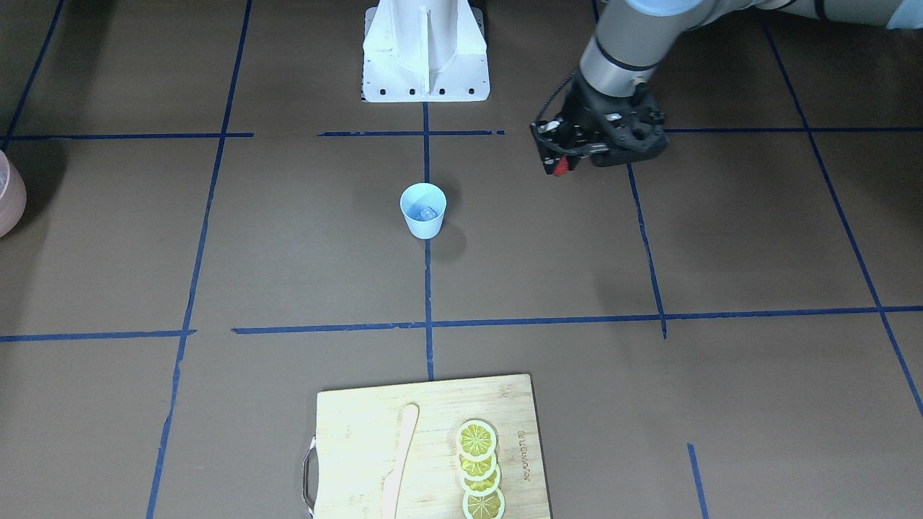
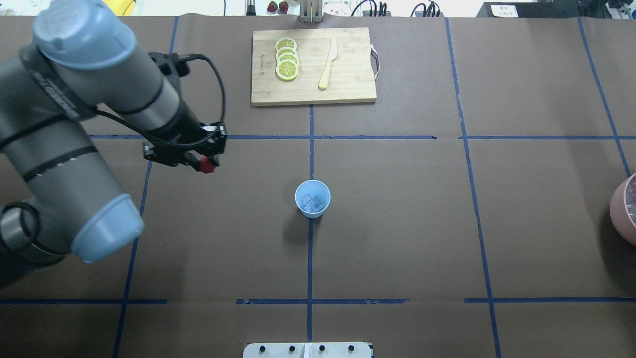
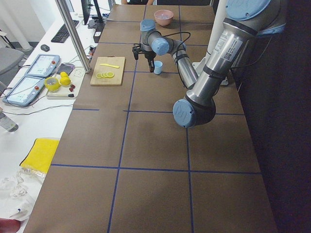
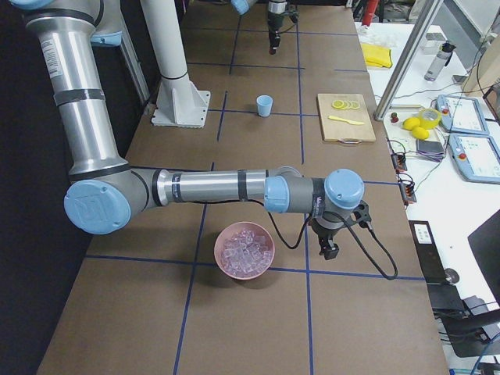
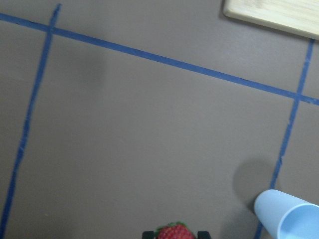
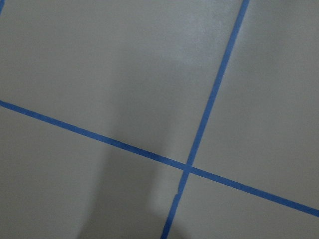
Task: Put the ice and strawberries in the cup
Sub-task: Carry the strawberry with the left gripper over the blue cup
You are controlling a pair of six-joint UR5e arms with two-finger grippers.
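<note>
The pale blue cup (image 2: 312, 199) stands upright at the table's middle, with clear ice cubes (image 2: 313, 202) inside it; it also shows in the front view (image 1: 422, 210) and at the lower right of the left wrist view (image 5: 291, 219). My left gripper (image 2: 204, 164) is shut on the red strawberry (image 5: 174, 232) and holds it above the table, to the cup's left and apart from it. My right gripper (image 4: 328, 248) shows only in the exterior right view, beside the pink bowl of ice (image 4: 244, 250); I cannot tell if it is open or shut.
A wooden cutting board (image 2: 348, 89) at the far side carries lemon slices (image 2: 286, 64) and a pale knife (image 2: 328, 63). The pink bowl (image 2: 625, 209) sits at the table's right edge. Blue tape lines cross the brown table.
</note>
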